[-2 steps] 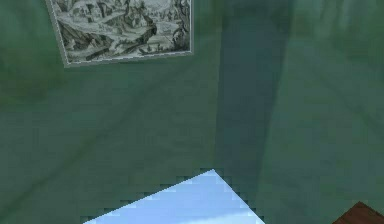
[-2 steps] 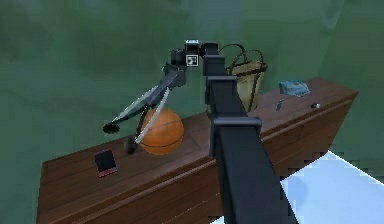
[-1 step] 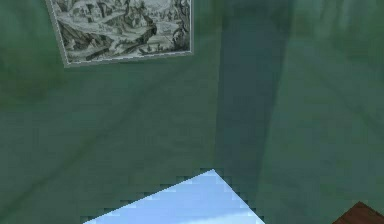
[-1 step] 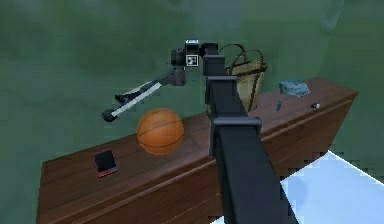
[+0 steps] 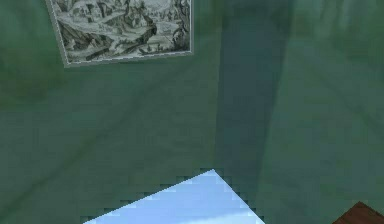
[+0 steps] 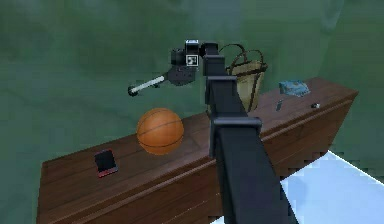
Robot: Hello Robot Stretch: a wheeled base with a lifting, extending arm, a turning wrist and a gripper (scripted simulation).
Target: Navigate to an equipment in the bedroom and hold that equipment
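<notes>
Arm side view: gripper near the basketball on a wooden dresser; whether it holds anything cannot be told.

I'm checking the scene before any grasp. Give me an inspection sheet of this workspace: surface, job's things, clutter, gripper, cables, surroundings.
Surface: brown wooden top, standing along a green wall.
Job's things: orange basketball resting on the top.
Clutter: small red-edged flat thing; tan basket behind the arm; teal thing; small dark thing.
Gripper: gripper raised, its far end against bare wall, higher in the picture than the basketball; it holds nothing.
Cables: nothing seen.
Surroundings: green wall; framed picture; pale blue surface.
</notes>
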